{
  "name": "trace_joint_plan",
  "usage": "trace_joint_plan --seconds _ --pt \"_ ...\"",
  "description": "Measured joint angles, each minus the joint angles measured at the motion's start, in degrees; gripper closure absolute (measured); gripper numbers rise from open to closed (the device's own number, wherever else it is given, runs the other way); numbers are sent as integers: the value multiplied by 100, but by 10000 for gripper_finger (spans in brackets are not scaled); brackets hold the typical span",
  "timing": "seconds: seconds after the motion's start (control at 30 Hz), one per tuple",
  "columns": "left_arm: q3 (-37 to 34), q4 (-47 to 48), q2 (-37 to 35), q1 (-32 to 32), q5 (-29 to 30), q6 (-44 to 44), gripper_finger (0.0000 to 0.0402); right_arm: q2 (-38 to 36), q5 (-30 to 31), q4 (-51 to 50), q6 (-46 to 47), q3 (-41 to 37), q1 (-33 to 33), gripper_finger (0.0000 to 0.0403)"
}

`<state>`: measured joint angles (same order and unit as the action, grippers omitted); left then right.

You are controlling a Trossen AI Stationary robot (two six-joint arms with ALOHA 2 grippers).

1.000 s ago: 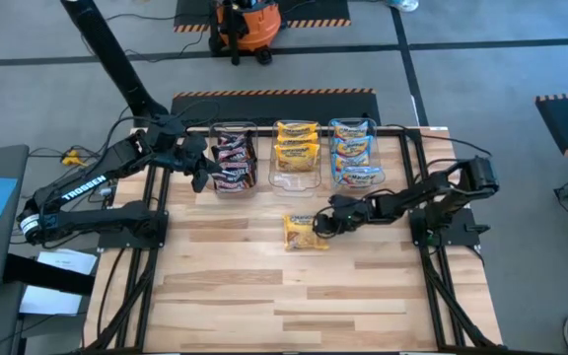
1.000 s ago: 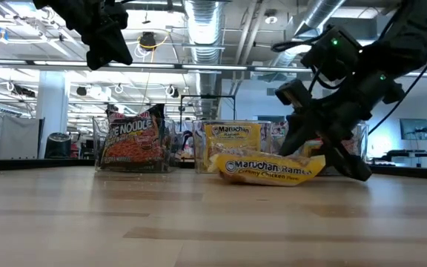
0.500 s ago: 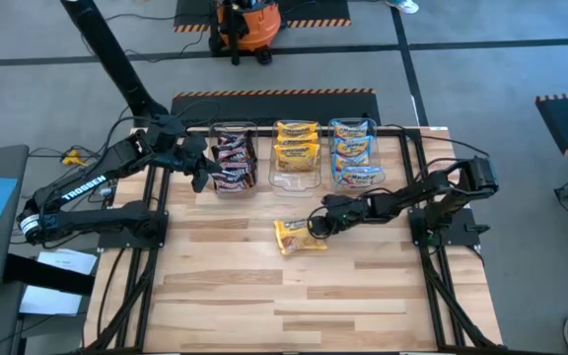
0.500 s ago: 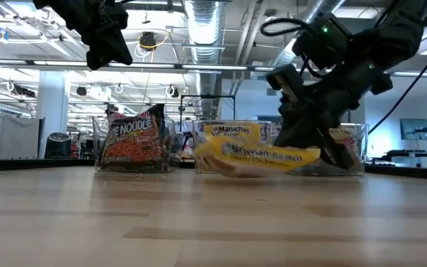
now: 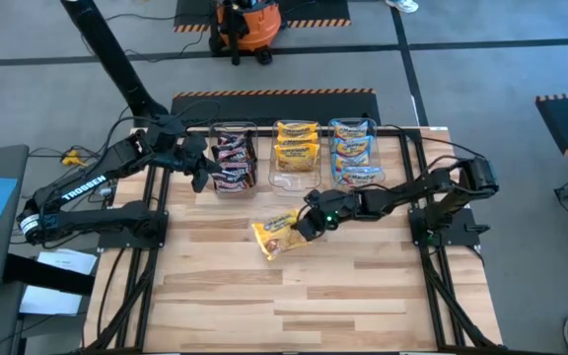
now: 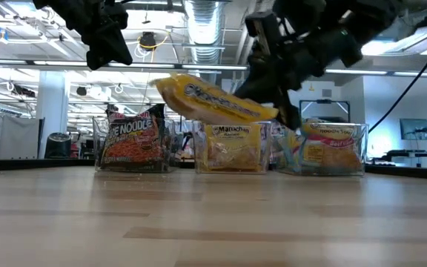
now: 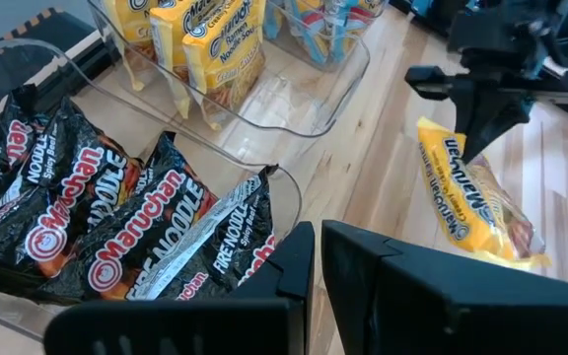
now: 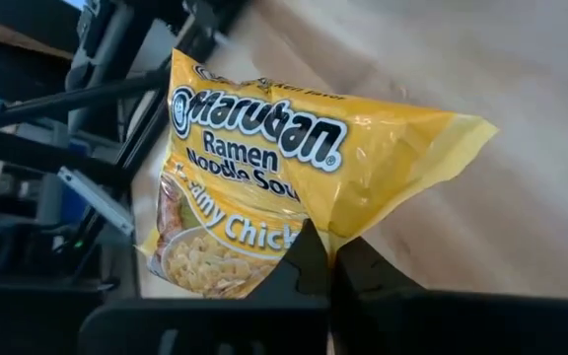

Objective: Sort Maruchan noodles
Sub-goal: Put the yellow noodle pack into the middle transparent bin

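Three clear tubs stand at the table's far side, holding maroon packets (image 5: 231, 160), yellow packets (image 5: 296, 148) and blue packets (image 5: 355, 153). One yellow Maruchan packet (image 5: 276, 235) hangs in the air over the middle of the table, well above the boards in the low view (image 6: 213, 100). My right gripper (image 5: 306, 223) is shut on it. My left gripper (image 5: 200, 170) waits shut and empty at the left side of the maroon tub (image 7: 116, 237). My right gripper pinches an edge of the yellow packet (image 8: 325, 235) between its two fingers, beside the printed word Chicken. The fingers reach in from the table's right. The packet is lifted clear of the table and tilted, its free end (image 6: 165, 81) pointing toward the table's left.
Bare wooden boards (image 5: 294, 296) stretch from the tubs to the near edge. The yellow tub has room in its near half (image 5: 294, 179). Black frame rails (image 5: 432, 266) run along both sides of the table.
My right gripper has taken hold of the yellow packet, which lay flat on the table, and has raised it clear. It has carried it toward the table's left edge. The packet has tipped from flat to slanting.
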<state>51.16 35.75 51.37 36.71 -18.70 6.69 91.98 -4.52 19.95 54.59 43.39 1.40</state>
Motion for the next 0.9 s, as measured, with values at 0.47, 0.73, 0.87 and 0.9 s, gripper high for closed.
trace_joint_plan --seconds 0.47,0.73,0.87,0.9 --pt "0 267 2 1 4 -2 391 -109 473 -1921 -1868 1646 -519 398" --pt "0 262 2 0 4 -3 391 -614 755 -2342 -2389 1785 -1059 397" --pt "0 251 2 0 4 -4 391 -838 1180 -2506 -2759 1782 -1323 396" --pt "0 246 2 0 4 -4 391 -895 1328 -2528 -2864 1782 -1386 396"
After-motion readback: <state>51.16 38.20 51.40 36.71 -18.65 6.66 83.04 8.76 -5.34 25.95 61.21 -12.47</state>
